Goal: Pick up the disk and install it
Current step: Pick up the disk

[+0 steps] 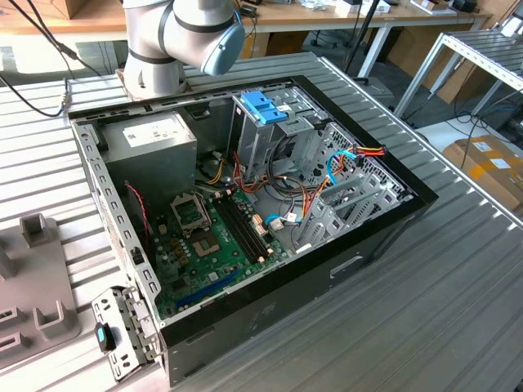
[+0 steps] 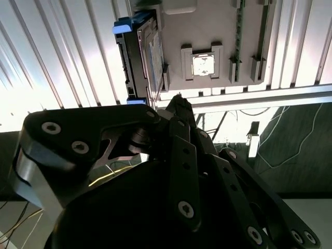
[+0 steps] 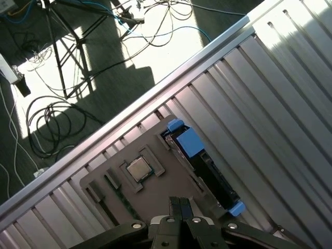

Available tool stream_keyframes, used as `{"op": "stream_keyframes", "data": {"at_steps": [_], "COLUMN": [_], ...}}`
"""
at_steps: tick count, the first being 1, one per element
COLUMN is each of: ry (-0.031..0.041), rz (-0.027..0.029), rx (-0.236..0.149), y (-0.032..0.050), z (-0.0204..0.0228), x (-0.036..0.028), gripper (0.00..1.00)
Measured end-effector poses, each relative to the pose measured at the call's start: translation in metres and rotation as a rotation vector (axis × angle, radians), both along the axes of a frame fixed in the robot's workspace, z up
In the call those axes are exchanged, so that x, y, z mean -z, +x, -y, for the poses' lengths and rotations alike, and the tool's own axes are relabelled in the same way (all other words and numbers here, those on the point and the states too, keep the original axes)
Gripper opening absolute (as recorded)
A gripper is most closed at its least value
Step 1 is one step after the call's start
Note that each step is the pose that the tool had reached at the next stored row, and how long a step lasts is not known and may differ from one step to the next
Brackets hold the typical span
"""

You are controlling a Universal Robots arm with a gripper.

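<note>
The gripper (image 3: 180, 201) hangs with its fingers closed together on nothing. The disk (image 3: 205, 163) stands on edge in the grey holder (image 3: 171, 181), well below the fingertips and clear of them. A chip (image 3: 139, 168) lies in the holder too.

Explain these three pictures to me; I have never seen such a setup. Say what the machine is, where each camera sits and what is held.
The machine is a robot arm standing on a ribbed metal table. The exterior view comes from a camera off the arm and shows an open computer case lying on that table. Both wrist views come from cameras riding on the arm, looking past its gripper. Beyond it lies a grey holder tray with a processor chip and the disk, a hard drive with blue rails, standing on edge. The fingers are shut and hold nothing; the disk is not yet picked up.
</note>
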State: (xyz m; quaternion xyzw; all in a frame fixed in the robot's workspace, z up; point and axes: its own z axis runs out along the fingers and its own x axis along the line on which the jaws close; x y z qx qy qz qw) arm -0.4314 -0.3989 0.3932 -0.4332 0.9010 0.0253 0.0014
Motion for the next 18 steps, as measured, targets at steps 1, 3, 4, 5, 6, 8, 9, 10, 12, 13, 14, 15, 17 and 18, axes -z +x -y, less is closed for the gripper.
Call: {"op": "stream_keyframes", "data": {"at_steps": [1,3,4,5,6,8,9,10,12,13,14,15,17,18], "ry": [0.0001,0.0001,0.0001,0.0000,0.0000,0.0001,0.0000,0.0000,0.0000,0.0000,0.0000,0.0000,0.0000,0.0000], "rz": [0.0000,0.0001,0.0001,0.0000,0.0000,0.0000,0.0000,0.0000,0.0001,0.0000,0.0000,0.0000,0.0000,0.0000], "rx": [-0.002,-0.009,-0.011,-0.015,-0.017,-0.023,-0.028,-0.031,-0.037,-0.040,-0.043,-0.045,-0.051,-0.053], "y": [0.0000,0.0000,0.0000,0.0000,0.0000,0.0000,0.0000,0.0000,0.0000,0.0000,0.0000,0.0000,0.0000,0.0000], "z": [0.0000,0.0000,0.0000,0.0000,0.0000,0.0000,0.0000,0.0000,0.0000,0.0000,0.0000,0.0000,0.0000,0.0000], "x": [0.0000,0.0000,0.0000,0.0000,0.0000,0.0000,0.0000,0.0000,0.0000,0.0000,0.0000,0.0000,0.0000,0.0000], "gripper": [0.11,0.11,0.11,0.11,0.11,0.11,0.11,0.11,0.11,0.11,0.11,0.11,0.11,0.11]}}
